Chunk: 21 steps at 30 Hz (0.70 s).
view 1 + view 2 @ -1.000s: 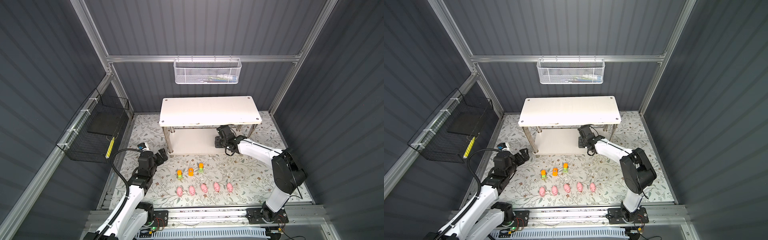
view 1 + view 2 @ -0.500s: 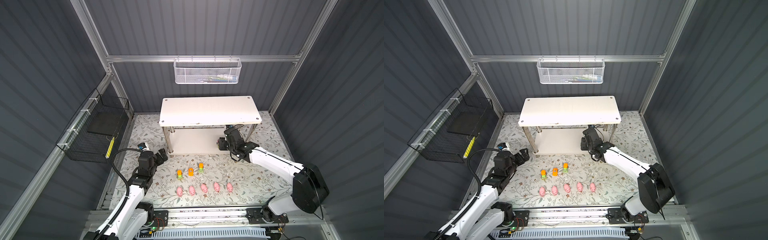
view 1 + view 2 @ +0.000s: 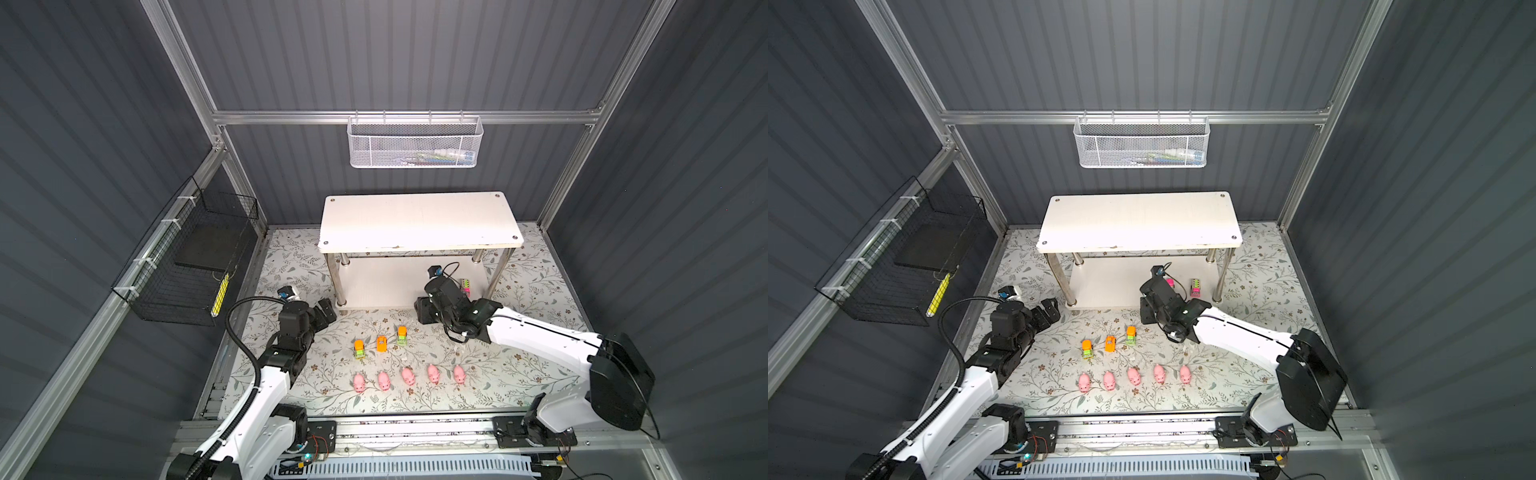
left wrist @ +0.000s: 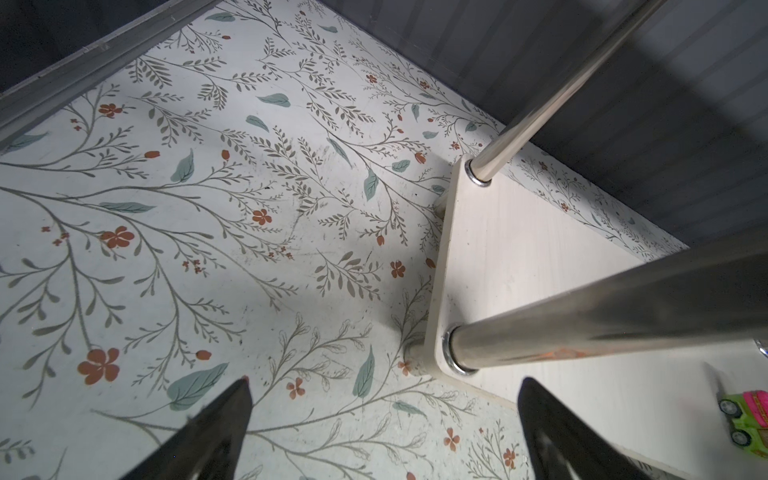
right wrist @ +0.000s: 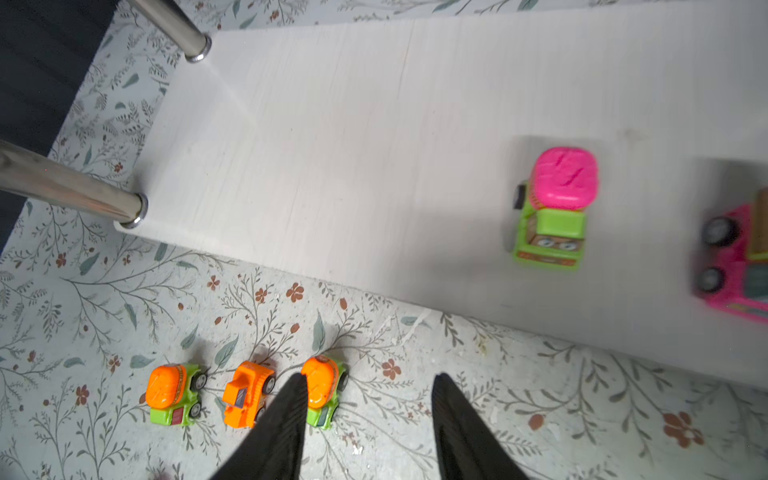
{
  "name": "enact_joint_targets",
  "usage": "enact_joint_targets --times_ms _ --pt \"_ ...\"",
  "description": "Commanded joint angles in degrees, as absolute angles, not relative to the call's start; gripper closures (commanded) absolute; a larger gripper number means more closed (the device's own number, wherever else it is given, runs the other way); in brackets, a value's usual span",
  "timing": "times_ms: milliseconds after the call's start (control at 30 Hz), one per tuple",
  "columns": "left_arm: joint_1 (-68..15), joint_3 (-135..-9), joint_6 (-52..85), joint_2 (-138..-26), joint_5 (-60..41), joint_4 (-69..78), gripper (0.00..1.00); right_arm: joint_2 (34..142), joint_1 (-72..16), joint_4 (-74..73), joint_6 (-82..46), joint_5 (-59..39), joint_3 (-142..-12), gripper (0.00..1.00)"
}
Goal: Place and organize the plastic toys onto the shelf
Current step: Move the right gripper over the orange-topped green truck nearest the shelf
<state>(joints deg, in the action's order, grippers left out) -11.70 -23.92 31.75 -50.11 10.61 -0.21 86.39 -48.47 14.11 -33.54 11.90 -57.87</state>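
floor: floral mat (image 3: 498, 395) | walls: grey ribbed panels (image 3: 415, 54) | left pincer (image 4: 384, 384): wide apart | right pincer (image 5: 369, 378): apart

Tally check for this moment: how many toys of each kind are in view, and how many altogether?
pink pigs: 5, in a row on the mat
toy vehicles: 5, with 3 on the mat and 2 on the lower board of the shelf
Total: 10
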Motion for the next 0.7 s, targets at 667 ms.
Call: enact_joint_targets --times_ms 667 --pt "-12.1 -22.3 31.3 -47.1 11.1 -0.6 0.0 99.6 -52.8 27.9 -32.3 3.2 -68.8 0.41"
